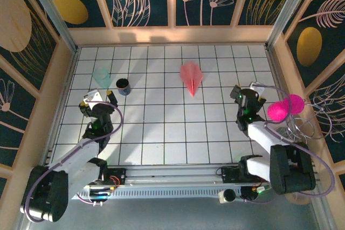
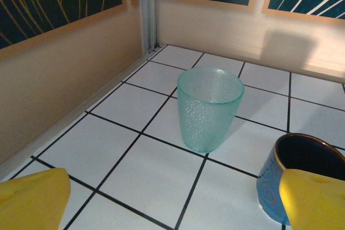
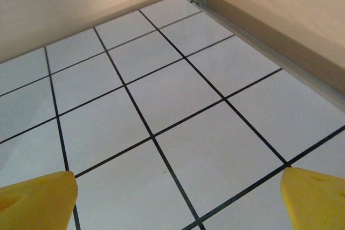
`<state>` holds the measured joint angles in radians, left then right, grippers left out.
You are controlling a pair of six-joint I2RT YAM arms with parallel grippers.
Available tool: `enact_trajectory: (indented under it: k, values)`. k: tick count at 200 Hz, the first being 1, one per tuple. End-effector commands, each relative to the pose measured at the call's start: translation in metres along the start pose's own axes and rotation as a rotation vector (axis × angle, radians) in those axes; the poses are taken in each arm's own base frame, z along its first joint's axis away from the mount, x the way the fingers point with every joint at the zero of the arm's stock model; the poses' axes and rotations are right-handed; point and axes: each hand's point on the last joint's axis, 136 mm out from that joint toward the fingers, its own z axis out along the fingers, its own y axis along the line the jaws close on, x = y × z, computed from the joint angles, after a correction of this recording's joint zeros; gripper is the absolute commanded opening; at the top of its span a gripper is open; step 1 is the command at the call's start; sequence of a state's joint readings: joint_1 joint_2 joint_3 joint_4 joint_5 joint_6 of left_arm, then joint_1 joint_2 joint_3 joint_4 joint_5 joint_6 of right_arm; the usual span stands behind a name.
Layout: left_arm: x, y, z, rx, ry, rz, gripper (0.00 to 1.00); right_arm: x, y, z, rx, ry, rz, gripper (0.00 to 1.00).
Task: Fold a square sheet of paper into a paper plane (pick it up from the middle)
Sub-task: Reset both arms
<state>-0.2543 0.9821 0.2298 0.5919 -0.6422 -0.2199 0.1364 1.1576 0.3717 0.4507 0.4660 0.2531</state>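
Note:
The square sheet of paper lies folded into a salmon-pink paper plane [image 1: 191, 78], a slim dart on the white tiles at centre back, nose toward the near side. Nothing touches it. My left gripper [image 1: 101, 97] hovers over the left side of the floor, well left of the plane, and is open; its yellow fingertips [image 2: 32, 197] stand wide apart with only tile between them [image 2: 178, 203]. My right gripper [image 1: 245, 90] sits to the right of the plane and nearer than it. It is open too, with bare tiles between its yellow fingertips [image 3: 315, 197].
A translucent teal cup [image 2: 209, 106] stands upright just ahead of the left gripper, with a dark blue mug [image 2: 271, 184] to its right. In the top view they sit at the left back [image 1: 101, 76] [image 1: 123, 86]. A pair of magenta pom-poms rests on the right wall ledge. Walls enclose the floor.

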Motion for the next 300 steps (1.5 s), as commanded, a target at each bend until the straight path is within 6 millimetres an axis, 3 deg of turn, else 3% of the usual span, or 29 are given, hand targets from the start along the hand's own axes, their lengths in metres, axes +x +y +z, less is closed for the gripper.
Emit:
enact_trajectory:
  k: [1,47,83,145,179,208,245,300]
  values:
    - [-0.015,-0.009,0.006,0.072,-0.077,-0.009,0.99,-0.031,0.009,-0.008,-0.071,-0.165,-0.021,0.97]
    - [-0.005,-0.017,0.023,0.179,-0.085,-0.025,0.99,-0.011,-0.001,-0.001,-0.057,-0.165,-0.059,0.97]
    - [-0.005,-0.027,0.03,0.27,-0.103,-0.02,0.99,-0.016,0.006,-0.016,-0.219,-0.284,-0.004,0.98]
    - [-0.01,-0.019,0.041,0.313,-0.133,-0.023,0.99,-0.02,0.015,-0.011,-0.268,-0.301,-0.063,0.98]
    - [0.002,-0.018,0.049,0.323,-0.14,-0.029,0.99,-0.019,0.014,0.0,-0.277,-0.312,-0.076,0.99]
    - [0.006,-0.017,0.051,0.314,-0.128,-0.03,0.99,-0.006,0.016,0.011,-0.292,-0.287,-0.08,0.98]
    - [0.007,-0.017,0.057,0.298,-0.112,-0.023,0.99,-0.003,0.018,0.022,-0.279,-0.247,-0.09,0.99]
    - [0.006,-0.023,0.045,0.353,-0.143,-0.008,0.99,-0.004,0.018,0.022,-0.281,-0.249,-0.09,0.99]
